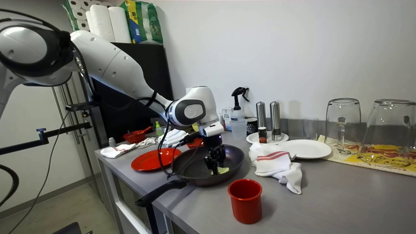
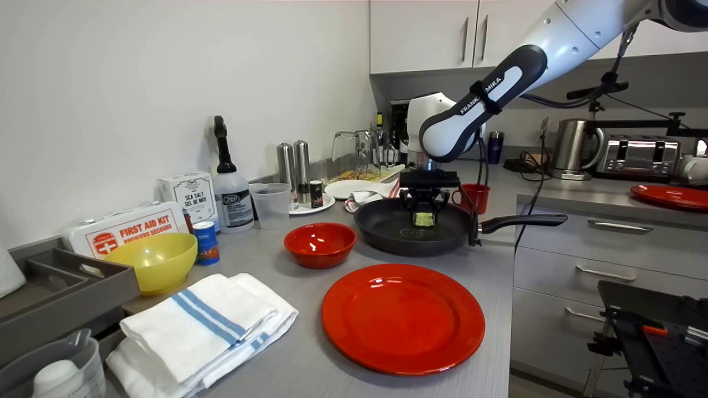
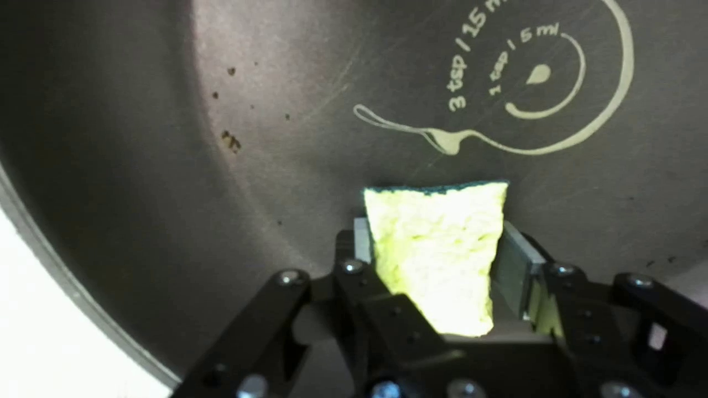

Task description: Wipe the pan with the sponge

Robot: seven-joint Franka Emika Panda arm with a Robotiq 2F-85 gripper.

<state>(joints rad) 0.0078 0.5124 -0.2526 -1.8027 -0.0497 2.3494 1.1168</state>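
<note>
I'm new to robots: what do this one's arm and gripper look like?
The Franka Emika arm is rounded and white with dark trim, white EMIKA lettering, black straps and cables. The gripper is black and angular, with silvery screws and grey pads.

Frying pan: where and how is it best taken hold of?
Likely by the outer part of its handle, from the open side past the edge of the counter, with the fingers across it. The handle is long and slim, and juts beyond that edge in both exterior views. The fingers hold the sponge in the pan, so they'd need to release it first.
</note>
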